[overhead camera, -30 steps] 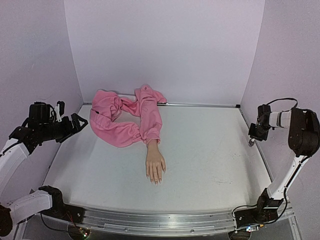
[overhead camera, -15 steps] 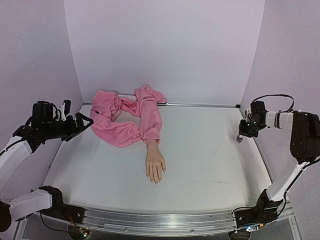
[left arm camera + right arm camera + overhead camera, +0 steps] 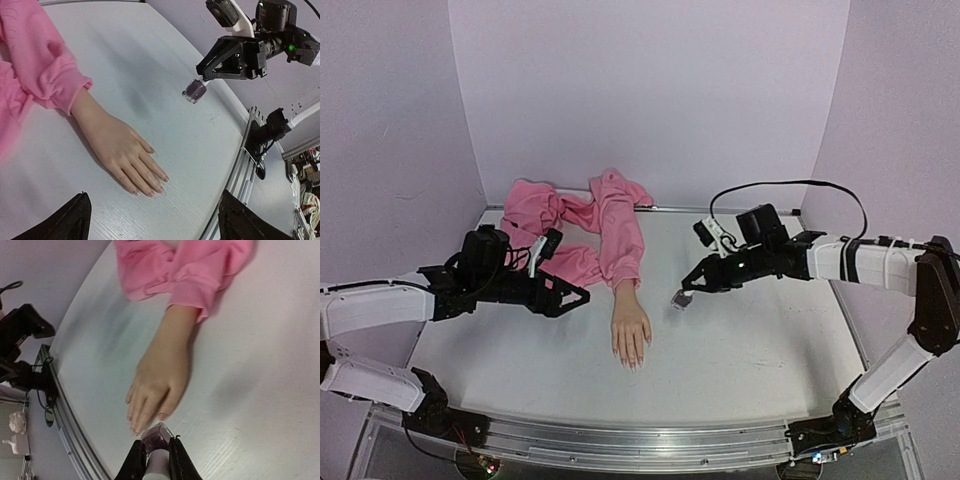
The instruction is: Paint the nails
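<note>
The mannequin hand [image 3: 631, 335] lies in the middle of the table [image 3: 750, 340], long axis twelve to six, with the nails [image 3: 632, 361] at the six end. The right gripper [image 3: 686, 292], pinching a small dark polish bottle [image 3: 680, 299] (no label readable), hangs at their one o'clock. The left gripper [image 3: 572, 296], spread and empty, sits about equally near, between ten and eleven.
</note>
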### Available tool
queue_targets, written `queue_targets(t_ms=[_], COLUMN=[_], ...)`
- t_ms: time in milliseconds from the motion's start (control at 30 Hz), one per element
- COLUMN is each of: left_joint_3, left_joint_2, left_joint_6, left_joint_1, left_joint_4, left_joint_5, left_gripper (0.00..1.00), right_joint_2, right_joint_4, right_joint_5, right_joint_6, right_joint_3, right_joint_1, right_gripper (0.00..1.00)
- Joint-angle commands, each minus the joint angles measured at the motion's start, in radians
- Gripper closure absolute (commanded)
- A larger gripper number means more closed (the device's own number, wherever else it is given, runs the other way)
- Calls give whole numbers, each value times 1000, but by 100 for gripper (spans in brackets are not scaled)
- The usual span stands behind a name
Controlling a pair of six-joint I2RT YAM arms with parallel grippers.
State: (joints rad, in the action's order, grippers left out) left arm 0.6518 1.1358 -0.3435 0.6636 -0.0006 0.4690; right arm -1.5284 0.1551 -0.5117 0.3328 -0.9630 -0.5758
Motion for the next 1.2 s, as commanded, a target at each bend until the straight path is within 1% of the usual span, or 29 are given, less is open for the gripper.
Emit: queue_targets(t_ms=[0,100,167,333,467,533,600,700,800,900,933,1000,1033,1100,1167], left_joint_3=[6,1,8,44,71,74,75,71,72,71,71,68,68,66,66], left_joint_2=[66,107,128,194,239,248,254,255,262,270,273,275,277,276,276], left_joint_6=[159,209,221,226,196,183,178,177,179,183,185,187,188,192,198], left_joint_1=[73,128,161,215,231,232,232,232,232,232,232,232,233,232,232], left_joint_4=[209,262,279,291,305,314,316,318,318,318,318,318,317,317,317], left_joint_5=[96,121,95,61,104,114,110,98,107,119,124,131,132,132,132], left_gripper=[13,14,16,17,20,25,32,40,50,51,47,36,35,36,42], right_joint_2=[-24,-42,-61,-118,-170,-185,-194,-201,-205,-202,-200,-195,-193,-190,-190], right_joint_4=[53,80,91,116,115,115,115,113,113,113,115,115,115,114,115], right_joint_5=[-125,-158,-170,-179,-182,-188,-190,-192,-192,-190,-189,-187,-185,-186,-188], right_joint_6=[46,77,96,123,118,114,112,108,105,106,107,107,107,106,106], right_joint_3=[-89,-124,-147,-207,-248,-261,-269,-272,-272,-270,-272,-272,-274,-276,-278], right_joint_1=[-121,-171,-200,-263,-294,-304,-314,-321,-323,-325,-325,-326,-326,-327,-327], right_gripper=[96,97,99,100,100,100,100,100,100,100,100,100,100,100,100])
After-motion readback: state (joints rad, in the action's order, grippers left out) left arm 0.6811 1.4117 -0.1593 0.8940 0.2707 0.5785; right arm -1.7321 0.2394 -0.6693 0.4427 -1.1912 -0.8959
